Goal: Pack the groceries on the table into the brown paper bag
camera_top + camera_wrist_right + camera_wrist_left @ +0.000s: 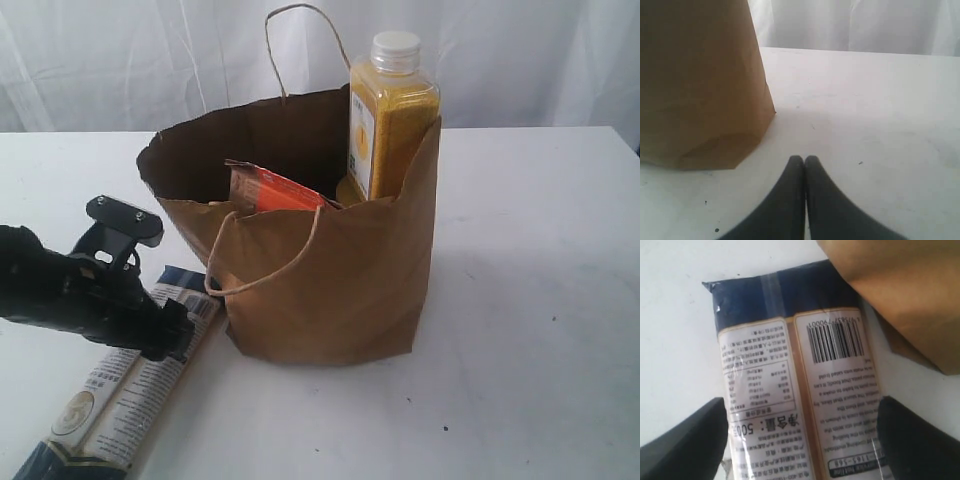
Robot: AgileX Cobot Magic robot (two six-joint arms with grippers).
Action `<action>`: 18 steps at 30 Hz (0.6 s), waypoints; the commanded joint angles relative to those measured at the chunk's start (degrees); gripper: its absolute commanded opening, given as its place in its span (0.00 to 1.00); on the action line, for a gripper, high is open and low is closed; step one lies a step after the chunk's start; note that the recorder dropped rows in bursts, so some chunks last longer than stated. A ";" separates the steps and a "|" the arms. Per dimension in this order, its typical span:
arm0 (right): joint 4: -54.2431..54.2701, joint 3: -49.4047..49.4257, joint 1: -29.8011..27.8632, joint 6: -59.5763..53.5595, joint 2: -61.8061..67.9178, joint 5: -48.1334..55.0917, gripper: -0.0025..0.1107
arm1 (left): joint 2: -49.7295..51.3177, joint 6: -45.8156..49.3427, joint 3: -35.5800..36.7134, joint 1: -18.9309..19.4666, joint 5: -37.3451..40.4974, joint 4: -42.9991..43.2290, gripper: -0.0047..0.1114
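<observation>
**Packet [125, 395] lies beside the bag [330, 290]**

The navy-and-cream packet is flat on the white surface [530, 300], at eight o'clock from the paper bag. The left fingers [685, 445] are spread wide on either side of it, gripping nothing. In the bag, the bottle [392, 120] stands at one o'clock and the pouch [275, 190] at ten. The right fingers [790, 200] are pressed together, empty.

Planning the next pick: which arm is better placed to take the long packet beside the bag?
Left. The left claw is open over the long navy-cream packet, fingers either side. The right claw is shut, beyond the brown paper bag.
</observation>
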 commanded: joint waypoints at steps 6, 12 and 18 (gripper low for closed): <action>0.00 0.30 -0.24 -0.34 -0.31 -0.33 0.02 | 4.92 -2.03 -0.28 -2.23 -4.92 -0.09 0.75; 0.00 0.30 -0.24 -0.34 -0.31 -0.33 0.02 | 5.68 -3.45 -0.28 -2.77 -6.29 -0.09 0.75; 0.00 0.30 -0.24 1.40 -0.31 -0.33 0.02 | 7.79 -3.29 -0.28 -2.77 -6.85 0.08 0.75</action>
